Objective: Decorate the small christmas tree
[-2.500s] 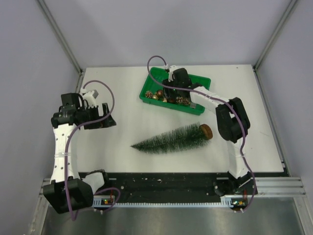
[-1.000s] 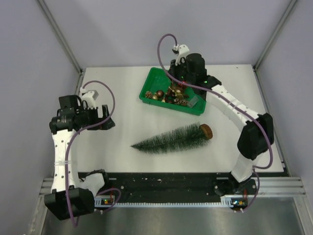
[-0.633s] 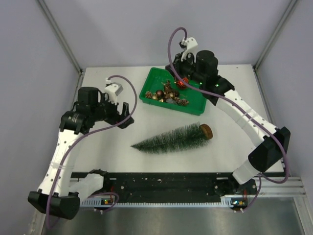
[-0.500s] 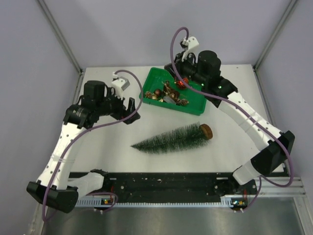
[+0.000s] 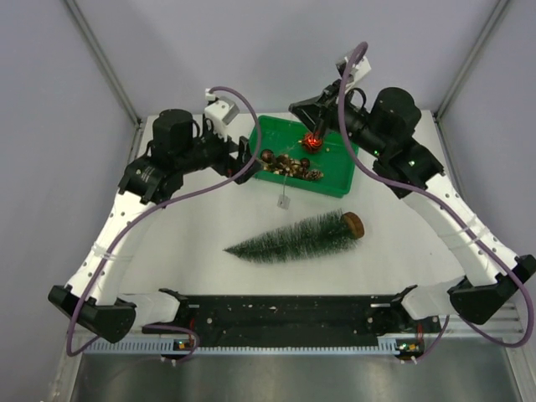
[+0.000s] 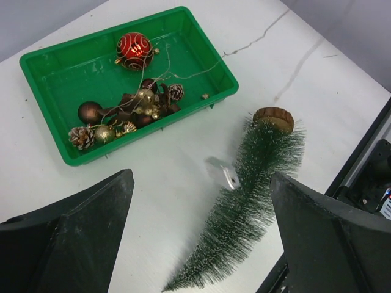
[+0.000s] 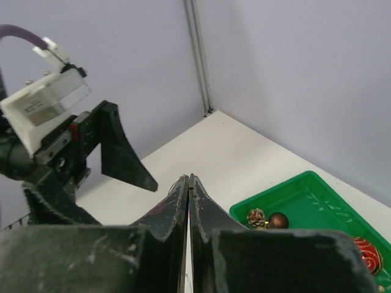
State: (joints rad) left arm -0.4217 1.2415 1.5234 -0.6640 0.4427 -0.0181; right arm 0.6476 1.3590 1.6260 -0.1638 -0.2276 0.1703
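The small christmas tree (image 5: pixel 293 239) lies on its side mid-table, wooden base (image 5: pixel 353 224) to the right; the left wrist view shows it too (image 6: pixel 244 213). Behind it stands a green tray (image 5: pixel 339 180) of ornaments (image 6: pixel 122 119). My right gripper (image 5: pixel 306 107) hangs high above the tray, shut (image 7: pixel 189 178) on a thin wire. From the wire dangles a small clear tag (image 5: pixel 283 201) above the table. My left gripper (image 5: pixel 240 152) hovers beside the tray's left end, open (image 6: pixel 201 176) and empty.
Pinecones and brown and gold balls (image 5: pixel 289 166) lie tangled along the tray's left half. Grey walls and metal posts (image 7: pixel 198 55) close in the table on three sides. A black rail (image 5: pixel 285 314) runs along the near edge.
The right gripper rose from the tray, drawing up the wire with the tag. The left arm swung from the table's left side up toward the tray.
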